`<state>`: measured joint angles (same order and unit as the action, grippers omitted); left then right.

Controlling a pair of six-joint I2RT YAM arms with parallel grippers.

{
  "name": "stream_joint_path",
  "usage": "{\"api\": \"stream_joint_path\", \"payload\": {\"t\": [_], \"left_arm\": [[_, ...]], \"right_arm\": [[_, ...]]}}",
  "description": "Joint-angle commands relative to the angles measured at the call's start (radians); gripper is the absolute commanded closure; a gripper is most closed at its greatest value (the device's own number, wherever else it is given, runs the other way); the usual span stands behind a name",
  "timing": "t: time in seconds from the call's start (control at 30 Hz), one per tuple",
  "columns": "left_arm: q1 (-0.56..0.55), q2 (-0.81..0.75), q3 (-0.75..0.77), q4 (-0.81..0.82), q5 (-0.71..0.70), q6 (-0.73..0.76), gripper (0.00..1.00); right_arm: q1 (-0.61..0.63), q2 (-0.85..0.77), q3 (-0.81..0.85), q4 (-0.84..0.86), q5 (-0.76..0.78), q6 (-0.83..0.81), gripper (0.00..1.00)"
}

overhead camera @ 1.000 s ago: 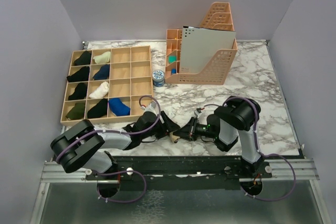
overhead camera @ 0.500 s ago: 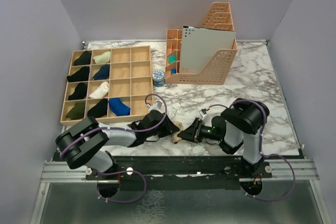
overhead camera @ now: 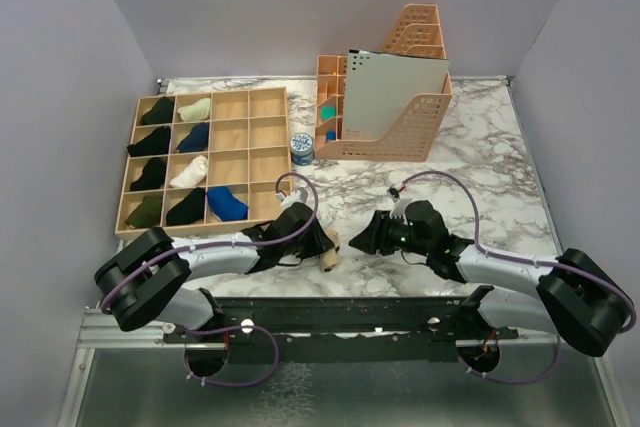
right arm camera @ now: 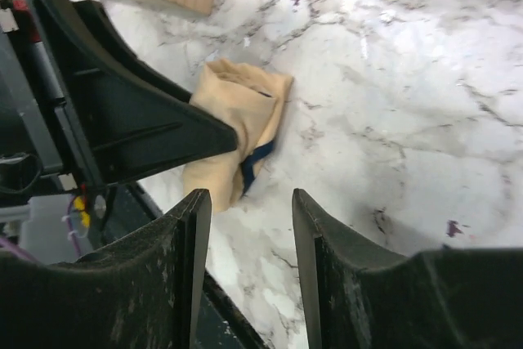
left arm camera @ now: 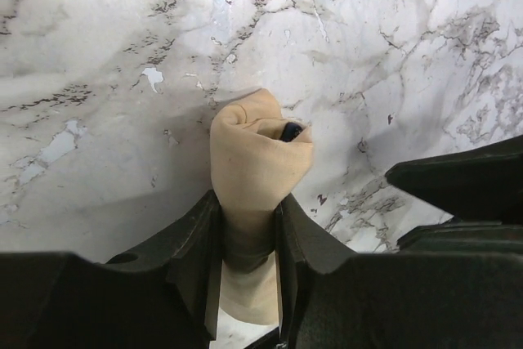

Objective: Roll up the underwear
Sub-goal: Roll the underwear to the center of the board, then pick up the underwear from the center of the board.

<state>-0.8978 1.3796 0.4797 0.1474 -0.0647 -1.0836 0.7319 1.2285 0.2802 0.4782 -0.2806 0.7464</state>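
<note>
Left gripper: clamped on the rolled beige underwear, which lay on the marble table near its front edge. Right gripper: stood partly open and empty, just clear of the underwear.

Rolled tan underwear clamped in the left gripper: its near end shows between the fingers, just above the wrist picture's lower edge. From above, both the roll's ends clear the gripper. A dark blue trim peeks out, too little shown to identify. Items in the far peach organiser are too small to name
</note>
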Motion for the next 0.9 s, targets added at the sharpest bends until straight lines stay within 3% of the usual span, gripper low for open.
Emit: {"api": "stream_joint_path", "payload": {"t": [0.0, 0.2, 0.33, 0.6, 0.73, 0.87], "left_arm": [[0.006, -0.037, 0.043, -0.129, -0.035, 0.111, 0.96], [0.040, -0.112, 0.159, -0.262, -0.046, 0.201, 1.00], [0.118, -0.155, 0.179, -0.269, 0.034, 0.218, 1.00], [0.263, -0.176, 0.301, -0.379, 0.052, 0.264, 1.00], [0.379, -0.169, 0.340, -0.399, 0.029, 0.254, 1.00], [0.529, -0.165, 0.318, -0.353, 0.097, 0.211, 1.00]], "right_arm": [[0.005, -0.099, 0.048, -0.353, 0.147, -0.119, 0.52], [0.005, -0.186, 0.057, -0.409, 0.173, -0.116, 0.52], [0.005, -0.204, 0.066, -0.433, 0.185, -0.111, 0.52], [0.004, -0.223, 0.062, -0.437, 0.171, -0.102, 0.52], [0.005, -0.219, 0.054, -0.426, 0.145, -0.088, 0.52], [0.006, -0.211, 0.058, -0.448, 0.134, -0.097, 0.52]]}}
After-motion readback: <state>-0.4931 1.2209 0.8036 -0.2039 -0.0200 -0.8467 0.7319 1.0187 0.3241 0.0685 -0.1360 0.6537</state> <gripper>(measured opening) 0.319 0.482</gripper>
